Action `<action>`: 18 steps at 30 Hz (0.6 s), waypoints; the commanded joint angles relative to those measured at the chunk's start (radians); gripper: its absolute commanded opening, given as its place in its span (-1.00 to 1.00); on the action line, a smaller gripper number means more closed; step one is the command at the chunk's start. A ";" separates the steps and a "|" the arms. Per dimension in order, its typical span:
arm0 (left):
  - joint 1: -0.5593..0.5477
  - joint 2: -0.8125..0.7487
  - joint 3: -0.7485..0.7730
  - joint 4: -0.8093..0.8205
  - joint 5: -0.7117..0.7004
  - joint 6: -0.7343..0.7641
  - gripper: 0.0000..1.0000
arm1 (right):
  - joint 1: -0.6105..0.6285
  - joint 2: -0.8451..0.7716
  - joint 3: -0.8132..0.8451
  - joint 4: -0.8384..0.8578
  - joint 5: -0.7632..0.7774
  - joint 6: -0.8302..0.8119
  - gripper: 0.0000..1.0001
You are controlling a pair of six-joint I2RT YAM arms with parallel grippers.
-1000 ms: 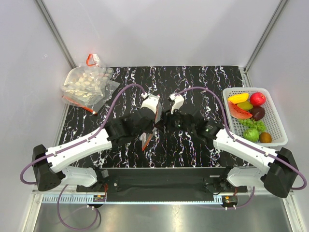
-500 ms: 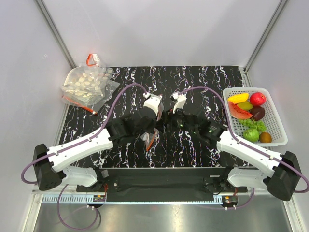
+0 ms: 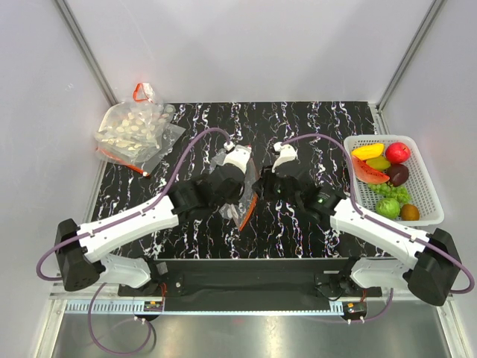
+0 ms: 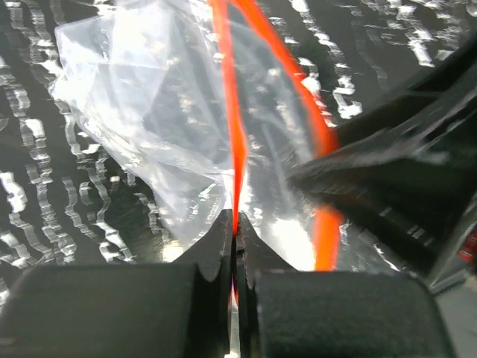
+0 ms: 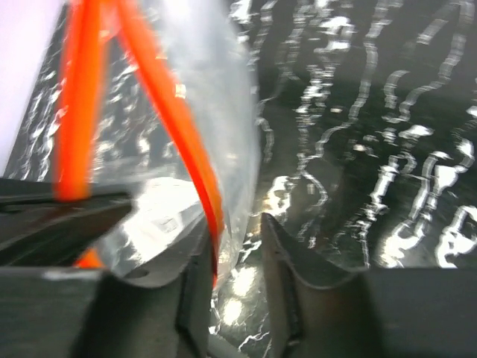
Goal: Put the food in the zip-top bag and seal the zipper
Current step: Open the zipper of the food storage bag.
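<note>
Zip-top bag (image 4: 134,112) mouth parted; left gripper (image 4: 235,246) clamped on zipper (image 4: 227,112), right gripper (image 5: 238,246) part-open astride other lip; food (image 3: 384,179) unbagged in right basket (image 3: 430,214).

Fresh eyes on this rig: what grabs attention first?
The small clear crinkly zip-top bag is held mid-table between both arms. Its red-orange zipper strip is pinched in the shut left gripper, and the right gripper has its fingers parted at the bag's edge. Next come the white mesh basket of bright fruit at the right edge and a larger clear bag of whitish pieces at the far-left corner.
</note>
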 commanded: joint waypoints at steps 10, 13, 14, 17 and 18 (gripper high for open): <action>-0.012 0.201 0.383 -0.414 -0.288 0.018 -1.00 | -0.054 0.070 -0.039 0.035 0.124 0.081 -1.00; -0.014 0.256 0.457 -0.494 -0.277 0.022 -1.00 | -0.135 0.116 -0.096 0.124 0.004 0.110 -1.00; -0.014 0.267 0.469 -0.503 -0.274 0.027 -1.00 | -0.155 0.128 -0.122 0.142 -0.022 0.114 -1.00; -0.012 0.287 0.480 -0.508 -0.269 0.038 -1.00 | -0.197 0.162 -0.142 0.166 -0.048 0.127 -1.00; -0.012 0.296 0.478 -0.499 -0.268 0.041 -1.00 | -0.202 0.169 -0.151 0.167 -0.054 0.124 -1.00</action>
